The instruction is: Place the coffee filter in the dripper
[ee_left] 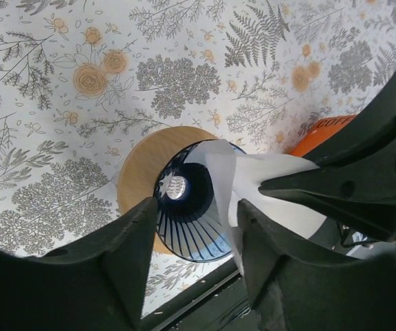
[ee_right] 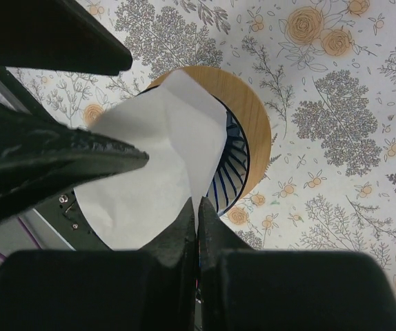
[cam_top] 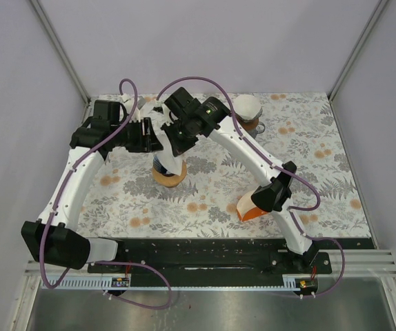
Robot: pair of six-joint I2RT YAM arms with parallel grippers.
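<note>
R end effector (ee_right: 196,207) pinches filter (ee_right: 150,165) over dripper (ee_right: 228,169); L end effector (ee_left: 196,208) spread.

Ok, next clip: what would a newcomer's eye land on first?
First the dripper mid-table, a blue ribbed cone in a wooden ring. The right gripper pinches a white paper filter by its edge, tilted over the dripper's mouth and not yet seated, while the left gripper hangs open above it. A busy floral tablecloth lies underneath.
</note>
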